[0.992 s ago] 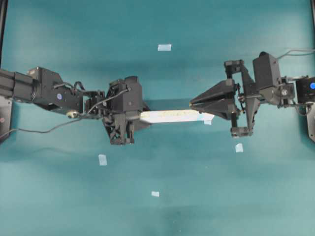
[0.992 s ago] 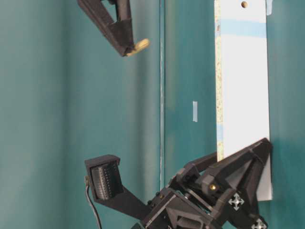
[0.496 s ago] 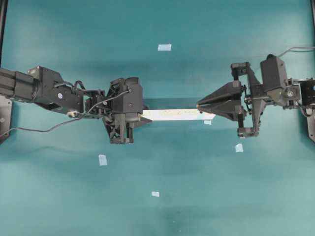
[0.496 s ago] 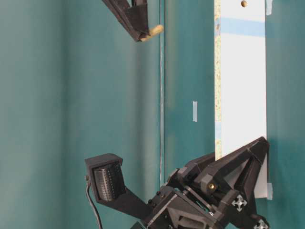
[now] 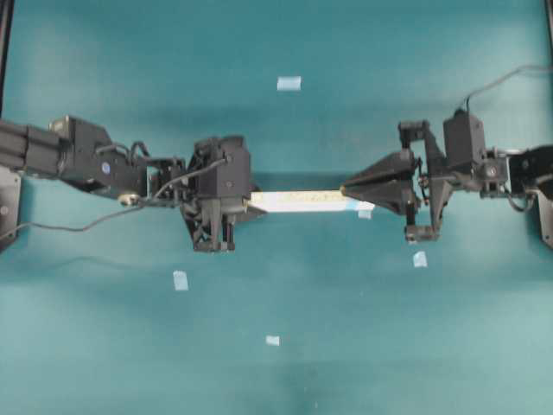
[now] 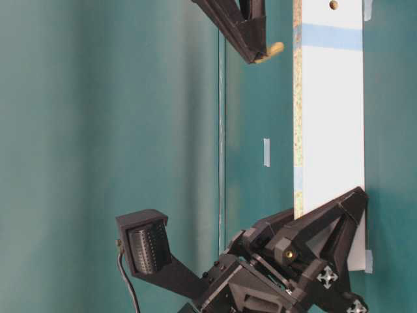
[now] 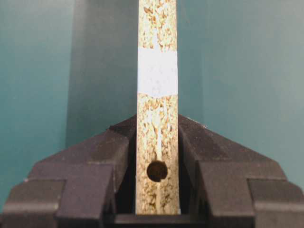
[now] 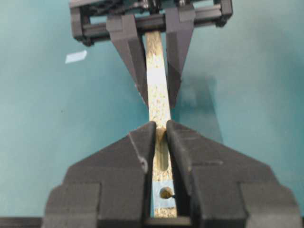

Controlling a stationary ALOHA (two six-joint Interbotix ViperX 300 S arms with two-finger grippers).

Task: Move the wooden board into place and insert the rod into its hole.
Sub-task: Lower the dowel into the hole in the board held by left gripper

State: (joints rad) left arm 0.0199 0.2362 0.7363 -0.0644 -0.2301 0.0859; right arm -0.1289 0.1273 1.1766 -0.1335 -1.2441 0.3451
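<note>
Between my two arms, the board (image 5: 298,201) sits on edge on the teal counter (image 5: 346,346), pinched at one end by the left claw (image 5: 246,203). I've got it stood up like that so the raw narrow edge faces up, since that's where the hole (image 8: 166,192) is, within the light blue band at the far end. The left claw's only job here is to be a vise, so the strip can't tip or slide when something pushes down on it.

The right claw (image 6: 260,52) is clenched on the rod (image 6: 273,48), with the tan tip poking out past the fingertips. In the side view it hangs just beside the board's blue-banded end, not touching it, so I'd say the insertion isn't started.

Material-wise: the wide faces are smooth white laminate, but the edge is rough speckled chipboard, crumbly-looking. There's a second dark round hole in the edge at the end the left claw holds. The rod is a little rounded wooden peg. Snug fit I'd guess, so lining it up straight matters. A few pale tape squares (image 5: 289,83) are stuck around the counter.
</note>
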